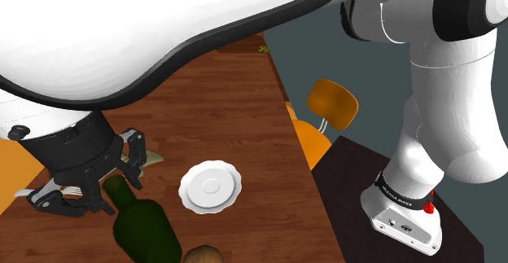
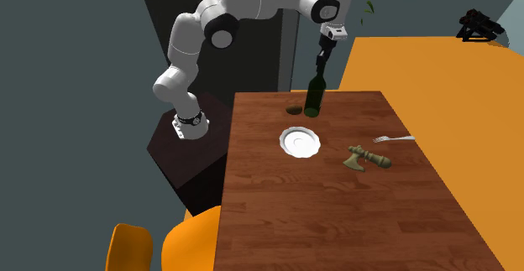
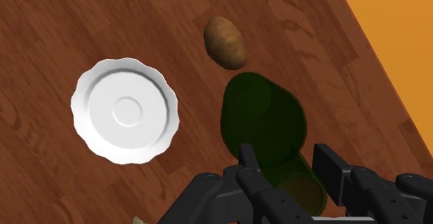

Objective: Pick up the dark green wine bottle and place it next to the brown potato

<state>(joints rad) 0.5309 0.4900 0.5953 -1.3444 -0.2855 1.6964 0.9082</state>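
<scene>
one dark green bottle (image 2: 314, 97), one potato (image 3: 225, 41), one white plate (image 3: 159, 129), one fork (image 2: 395, 138), one hatchet (image 2: 368, 157). the bottle stands upright near the plate, potato alongside, directly beneath the gripper (image 2: 321, 63), whose fingers are spread above its neck.

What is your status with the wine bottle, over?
Gripper at wine bottle neck. Bottle upright beside potato. Plate apart, not blocking.
</scene>
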